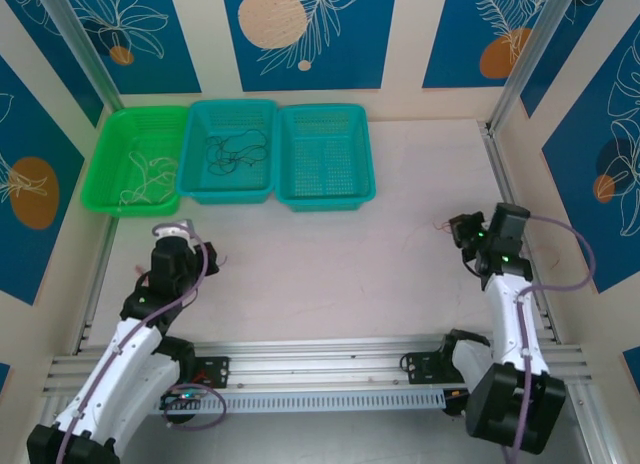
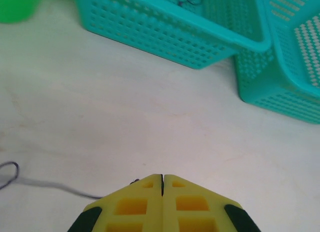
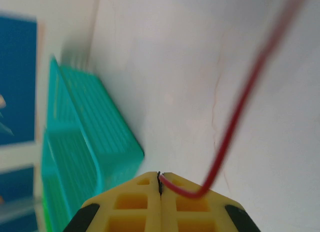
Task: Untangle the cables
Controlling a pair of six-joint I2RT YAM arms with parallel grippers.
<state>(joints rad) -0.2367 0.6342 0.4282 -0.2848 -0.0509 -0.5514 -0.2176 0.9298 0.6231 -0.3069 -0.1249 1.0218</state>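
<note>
I take the middle teal basket [image 1: 230, 189] as my marker: a rectangular plastic tub with perforated mesh walls and a smooth rolled rim. The black cable [image 1: 236, 150] lies inside it, a hair-thin wire in loose, scribbled loops on the mesh floor. Touching its left side is a green basket [image 1: 105, 174] of the same moulding, and in that one the whitish cable [image 1: 146, 180] is curled in a pale, limp tangle. A second teal basket [image 1: 325, 194] sits against its right side.

Well to the right of the middle basket and nearer to me, the right gripper [image 3: 160, 178] has its blocky yellow pads pressed flat together with the red cable [image 3: 230, 127] nipped in the seam. The glossy thread bends over the right pad and rises away in a smooth arc above the pale, matte table [image 1: 330, 274].

Nearer to me and slightly left of the basket, the left gripper [image 2: 162, 178] is likewise fully closed, pad against pad. A thin grey strand [image 2: 50, 185] lies on the table and runs up to its left pad. I cannot tell whether it is pinched.
</note>
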